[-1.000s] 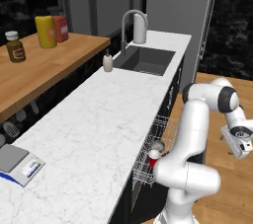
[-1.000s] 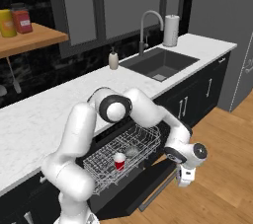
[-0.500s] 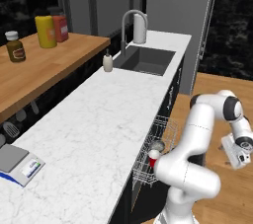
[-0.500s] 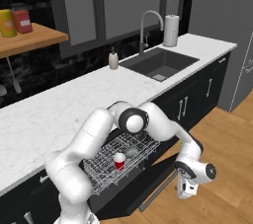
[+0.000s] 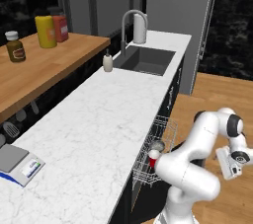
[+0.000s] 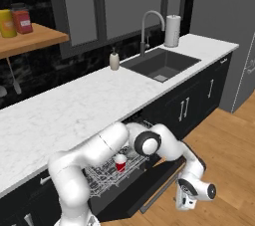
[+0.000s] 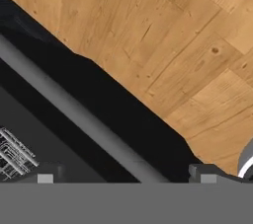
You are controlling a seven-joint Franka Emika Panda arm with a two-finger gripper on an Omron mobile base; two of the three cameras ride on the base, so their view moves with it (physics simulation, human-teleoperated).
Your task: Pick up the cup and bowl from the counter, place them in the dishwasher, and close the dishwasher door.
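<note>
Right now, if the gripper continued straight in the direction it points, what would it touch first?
Probably the dishwasher door. The open gripper points down past the door's outer edge, and the hand view looks onto its bar handle, with wooden floor beyond. Depth is unclear, so it might pass the edge and reach the floor.

- At your upper left: yellow canister (image 5: 45, 31), red canister (image 5: 61, 27), brown jar (image 5: 15, 47) on wooden worktop (image 5: 34, 72).
- At your lower left: kitchen scale (image 5: 16, 164).
- Top centre: faucet (image 5: 129, 22), soap dispenser (image 5: 107, 62).

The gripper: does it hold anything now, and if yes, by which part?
Nothing is held. The gripper hangs with open jaws over the wooden floor, just past the dishwasher door; the cup stands in the rack.
</note>
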